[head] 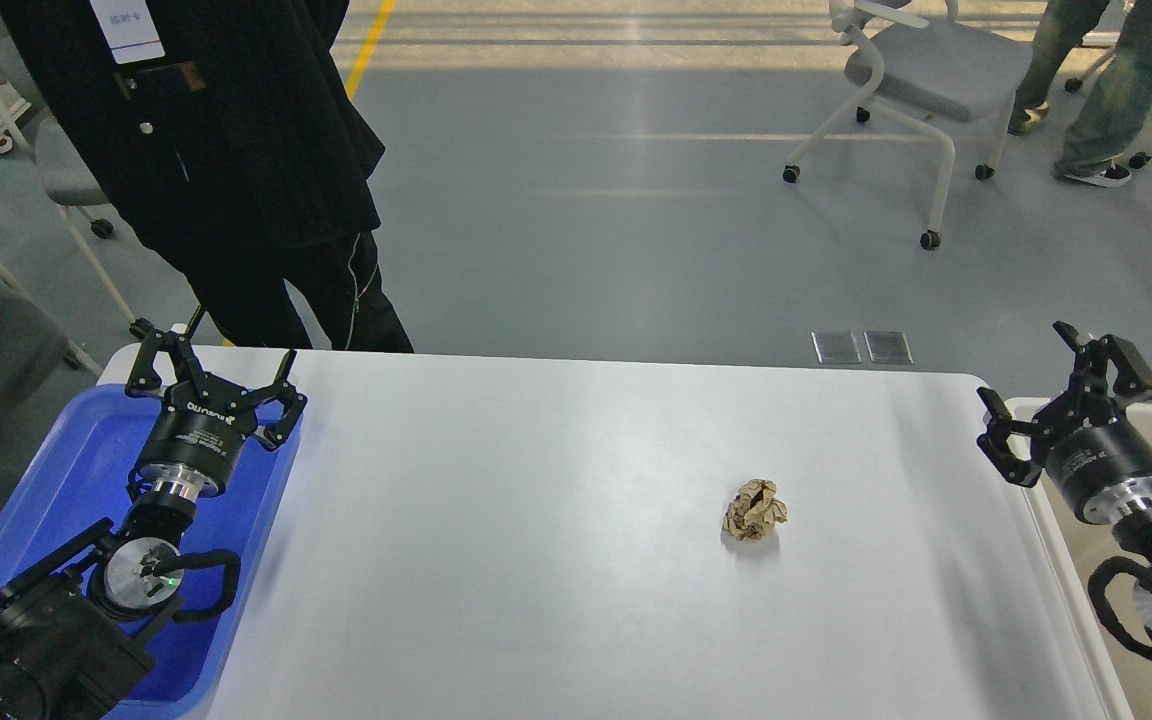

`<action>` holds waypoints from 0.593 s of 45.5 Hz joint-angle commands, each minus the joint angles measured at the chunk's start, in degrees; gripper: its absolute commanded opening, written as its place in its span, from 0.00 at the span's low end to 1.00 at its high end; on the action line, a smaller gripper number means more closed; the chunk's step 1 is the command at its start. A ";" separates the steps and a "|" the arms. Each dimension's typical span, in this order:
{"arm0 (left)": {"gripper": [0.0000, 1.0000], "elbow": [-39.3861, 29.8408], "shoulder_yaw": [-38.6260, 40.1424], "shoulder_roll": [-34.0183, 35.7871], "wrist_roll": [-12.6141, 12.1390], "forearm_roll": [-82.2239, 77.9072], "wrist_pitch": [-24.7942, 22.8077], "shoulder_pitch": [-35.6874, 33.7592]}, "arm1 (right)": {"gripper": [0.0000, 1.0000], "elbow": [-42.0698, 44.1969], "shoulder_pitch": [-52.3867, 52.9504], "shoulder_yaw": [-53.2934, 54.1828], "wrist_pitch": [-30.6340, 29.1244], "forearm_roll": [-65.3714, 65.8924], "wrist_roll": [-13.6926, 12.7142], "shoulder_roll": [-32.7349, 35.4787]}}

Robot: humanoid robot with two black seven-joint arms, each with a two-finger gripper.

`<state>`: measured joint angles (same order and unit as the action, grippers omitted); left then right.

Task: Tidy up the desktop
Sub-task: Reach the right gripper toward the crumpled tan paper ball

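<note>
Blue tray (56,500) at far left, my left hand (211,375) above it, fingers spread wide, holding nothing. White worktop (536,500) spans the middle; crumpled brown paper ball (755,510) sits right of centre. My right hand (1056,390) wide open over beige bin (1086,560)

The bench (556,480) has a smooth white top with a soft sheen that catches the light. On it lies a ball of crumpled brown paper (755,510), rough and creased. The blue tray (66,470) looks like glossy plastic. The beige-white bin (1076,560) has a smooth plastic look. Each pincer, left (213,375) and right (1061,390), is matt black above a polished metal ring.
</note>
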<state>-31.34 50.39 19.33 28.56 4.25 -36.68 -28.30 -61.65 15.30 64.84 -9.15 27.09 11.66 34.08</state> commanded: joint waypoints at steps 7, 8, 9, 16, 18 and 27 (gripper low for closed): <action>1.00 -0.03 -0.03 0.01 0.00 -0.03 -0.06 0.00 | 1.00 -5.76 5.01 -9.55 -0.34 22.11 -0.23 8.54; 1.00 -0.03 -0.03 0.01 0.00 -0.03 -0.06 0.00 | 1.00 -6.37 5.01 -9.38 0.18 23.69 -0.15 8.02; 1.00 -0.03 -0.03 0.01 0.00 -0.03 -0.06 0.00 | 1.00 -6.90 5.01 -9.38 0.44 24.84 -0.23 7.84; 1.00 -0.03 -0.03 0.01 0.00 -0.03 -0.06 0.00 | 1.00 -10.15 5.18 -11.04 1.68 30.03 -0.49 5.82; 1.00 -0.03 -0.03 0.01 0.00 -0.03 -0.06 0.00 | 1.00 -11.73 6.14 -12.80 1.59 31.87 -0.58 6.52; 1.00 -0.03 -0.03 0.01 0.00 -0.12 -0.06 0.00 | 1.00 -13.41 14.84 -28.26 1.59 43.82 -0.76 10.04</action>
<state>-31.38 50.36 19.34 28.56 4.17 -36.75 -28.30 -72.16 22.61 50.17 -7.93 57.66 11.14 41.55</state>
